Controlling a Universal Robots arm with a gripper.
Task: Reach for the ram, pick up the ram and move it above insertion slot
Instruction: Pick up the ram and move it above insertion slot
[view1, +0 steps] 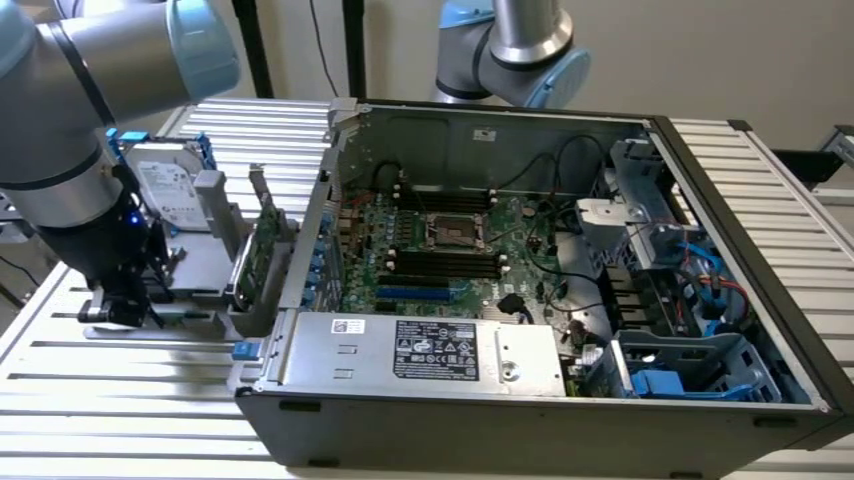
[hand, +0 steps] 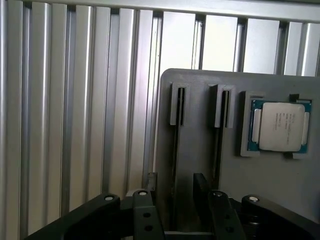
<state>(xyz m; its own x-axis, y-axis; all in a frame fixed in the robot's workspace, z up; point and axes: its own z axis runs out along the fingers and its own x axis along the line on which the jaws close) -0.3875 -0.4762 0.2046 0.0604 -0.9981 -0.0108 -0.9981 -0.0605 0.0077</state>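
**Jaws wide over the holder, reach nearly done**

The gripper (hand: 180, 212) stands with its jaws wide apart and nothing between them is clamped. The gap straddles one of two long slots in a grey holder (hand: 280, 180). A thin dark strip runs on edge along that slot, and I take it to be the ram (hand: 175, 150), though from straight above its green face cannot be made out. The fingers sit on either side of it, close by, with no contact that I can see. A second slot (hand: 218, 145) lies just beside the first, and a processor chip (hand: 280, 125) rests in a recess further along the holder.

In the exterior view the arm is down low over this holder on the slatted table (view1: 120, 400), at that view's left. An upright green card (view1: 267, 235) and a hard drive (view1: 167, 190) stand nearby, and the open computer case (view1: 534, 420) is right beside the holder.

By my reading the reach is at its end and the pickup is not yet made. A clean grip calls for jaws squared to the strip and a gentle squeeze, since it is thin.
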